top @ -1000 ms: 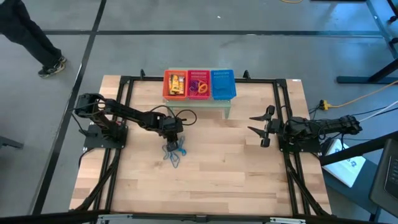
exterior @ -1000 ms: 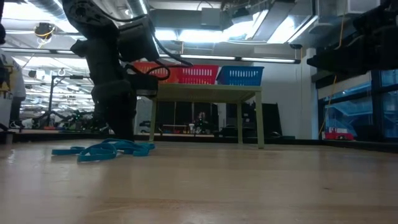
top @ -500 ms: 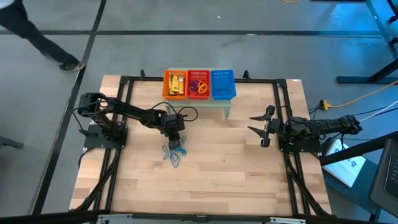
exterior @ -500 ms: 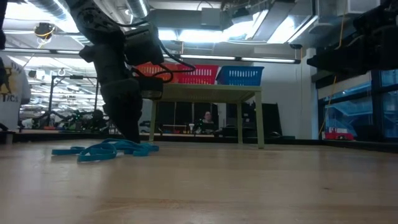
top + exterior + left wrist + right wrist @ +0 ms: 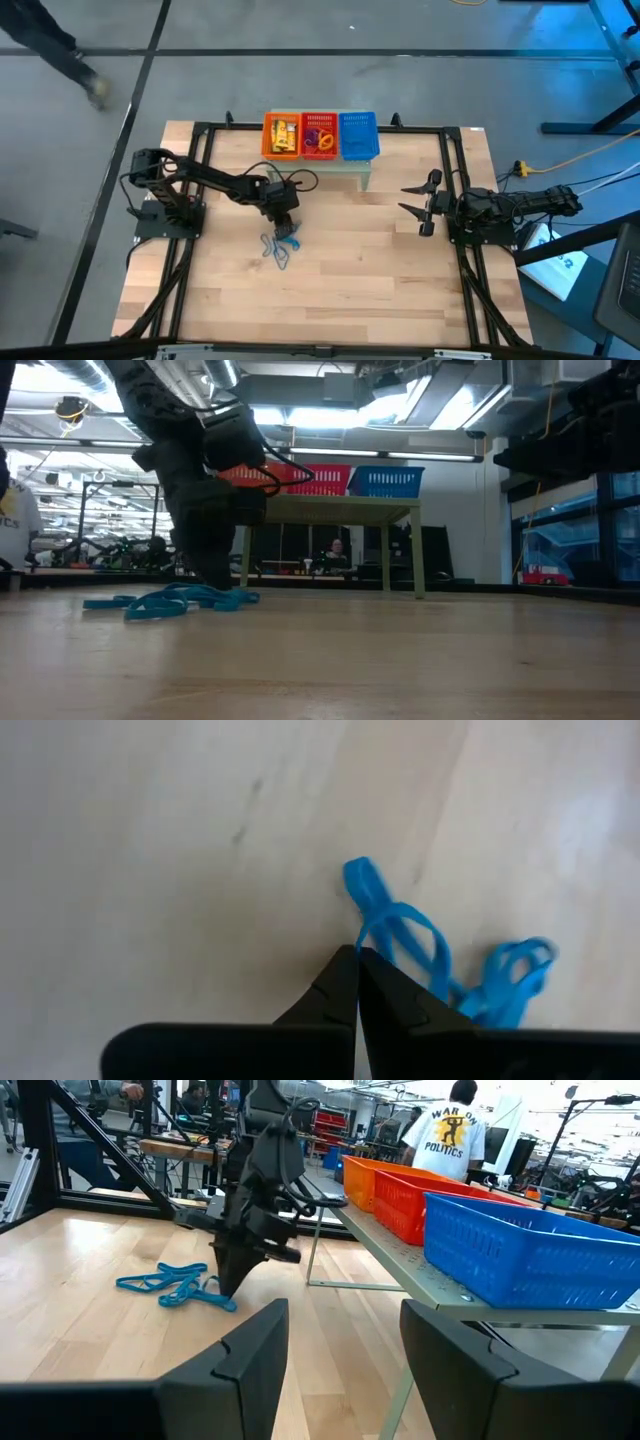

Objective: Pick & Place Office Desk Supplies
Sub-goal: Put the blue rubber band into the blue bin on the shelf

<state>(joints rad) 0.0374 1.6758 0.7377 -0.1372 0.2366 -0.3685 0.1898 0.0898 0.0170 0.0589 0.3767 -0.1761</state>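
High view: the left gripper (image 5: 287, 228) is lowered onto the back end of a tangle of blue loops (image 5: 279, 246) lying on the table (image 5: 380, 270), a little toward the left arm from centre. The tangle's long axis runs away from the fingertips toward the front edge. The right gripper (image 5: 420, 207) is held spread and well apart from the tangle, so the left arm is much the nearer. The orange basket (image 5: 282, 135), red basket (image 5: 320, 135) and blue basket (image 5: 359, 135) are seen side by side on a small stand at the back edge, beyond the left gripper.

Low view: the left gripper (image 5: 215, 575) is seen pointing down at the right end of the loops (image 5: 170, 601), which lie flat on the wood.

Left wrist view: the fingers (image 5: 335, 995) are pressed together, tips meeting on one strand of the loops (image 5: 400, 935); the strand appears pinched, though a firm hold cannot be confirmed. The rest trails away from the tips.

Right wrist view: the loops (image 5: 178, 1286) are shown under the left gripper (image 5: 232, 1280), the blue basket (image 5: 540, 1250) close by. A lift and a carry back toward the baskets is judged the likely next move.
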